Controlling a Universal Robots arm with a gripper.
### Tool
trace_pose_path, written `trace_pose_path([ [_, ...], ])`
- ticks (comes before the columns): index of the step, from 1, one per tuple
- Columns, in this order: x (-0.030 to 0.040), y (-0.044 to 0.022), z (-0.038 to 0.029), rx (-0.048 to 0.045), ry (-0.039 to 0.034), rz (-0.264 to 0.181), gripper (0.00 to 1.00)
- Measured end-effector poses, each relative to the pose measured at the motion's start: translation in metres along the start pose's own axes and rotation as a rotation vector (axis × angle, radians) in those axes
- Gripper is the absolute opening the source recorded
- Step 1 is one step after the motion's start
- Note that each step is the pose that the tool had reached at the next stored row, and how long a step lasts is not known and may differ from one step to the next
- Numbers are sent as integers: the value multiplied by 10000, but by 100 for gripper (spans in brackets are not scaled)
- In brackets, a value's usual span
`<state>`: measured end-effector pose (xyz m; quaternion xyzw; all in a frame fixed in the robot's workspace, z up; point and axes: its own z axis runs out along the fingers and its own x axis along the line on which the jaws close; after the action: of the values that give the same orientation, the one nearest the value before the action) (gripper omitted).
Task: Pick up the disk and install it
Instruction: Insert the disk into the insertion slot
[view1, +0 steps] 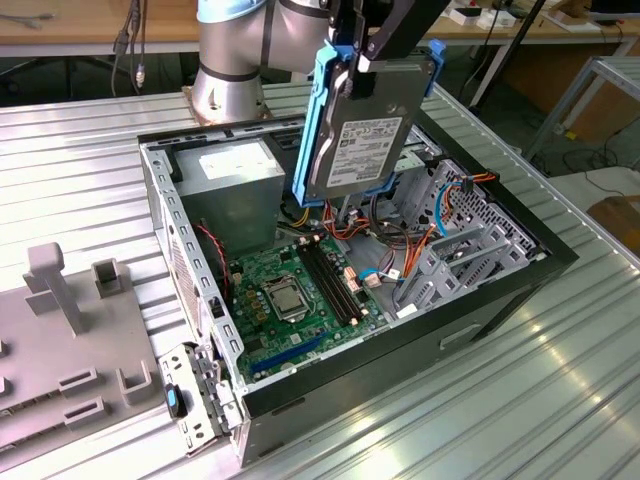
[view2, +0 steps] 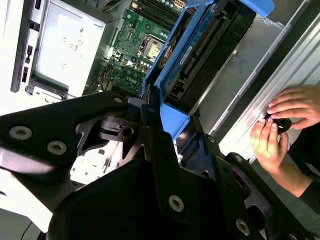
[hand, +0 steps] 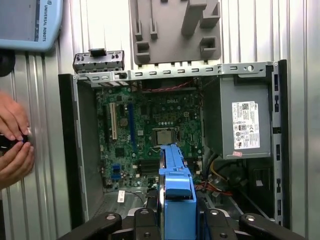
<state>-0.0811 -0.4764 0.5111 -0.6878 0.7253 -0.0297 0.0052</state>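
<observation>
The gripper (view1: 362, 60) has its jaws pressed together on the upper end of the disk (view1: 365, 130), pinching it by its blue-railed frame. The disk hangs upright, label facing outward, above the middle of the open computer case (view1: 400, 348), over its motherboard (view1: 290, 290). The contact points are partly hidden. A person's hands (view2: 270, 145) rest just beside the case, holding something small and dark, hard to make out.
</observation>
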Motion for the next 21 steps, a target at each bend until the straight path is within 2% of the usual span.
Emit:
trace_pose_path([
  [1, 25, -8, 3, 1, -1, 1, 37],
  [2, 80, -60, 12, 1, -1, 1, 37],
  [4, 87, -252, 27, 1, -2, -1, 37],
  [5, 90, -287, 29, 0, 0, 0, 37],
  [7, 107, -337, 37, 0, 0, 1, 37],
  [10, 169, -390, 50, 0, -1, 0, 37],
  [15, 373, -529, 92, 0, 0, 1, 37],
  [18, 520, -612, 120, 0, 0, 0, 37],
  [19, 554, -638, 129, 0, -1, 0, 37],
  [21, 572, -676, 138, 1, -1, 0, 37],
])
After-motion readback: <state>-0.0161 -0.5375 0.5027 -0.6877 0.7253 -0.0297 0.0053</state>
